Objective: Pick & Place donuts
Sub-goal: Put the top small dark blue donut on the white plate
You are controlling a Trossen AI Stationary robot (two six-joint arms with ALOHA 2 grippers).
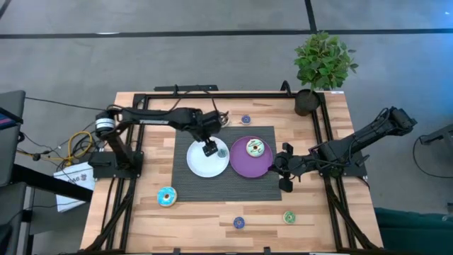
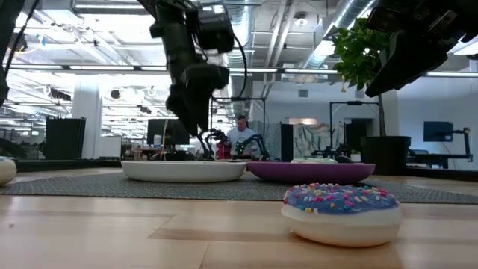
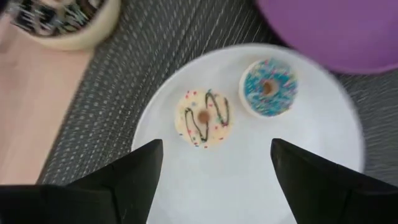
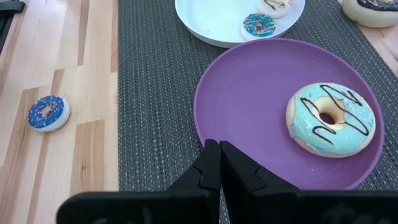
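My left gripper (image 3: 214, 146) is open and points down over the white plate (image 1: 199, 164). On that plate lie a white donut with brown drizzle (image 3: 204, 117) and a small blue sprinkled donut (image 3: 268, 87); the white one sits between and just ahead of the fingertips, untouched. My right gripper (image 4: 219, 167) is shut, at the right rim of the purple plate (image 4: 249, 93). A pale-blue donut with dark drizzle (image 4: 329, 119) rests flat on the purple plate. Other donuts lie on the table: blue ones (image 1: 167, 197) (image 1: 239, 222) (image 1: 245, 120) and a green one (image 1: 289, 217).
Both plates sit side by side on a dark woven mat (image 1: 185, 185). A dark-iced donut with white stripes (image 3: 62, 18) lies beyond the mat's far edge. A potted plant (image 1: 322, 67) stands at the far right corner. Bare wood lies along the near edge around the loose donuts.
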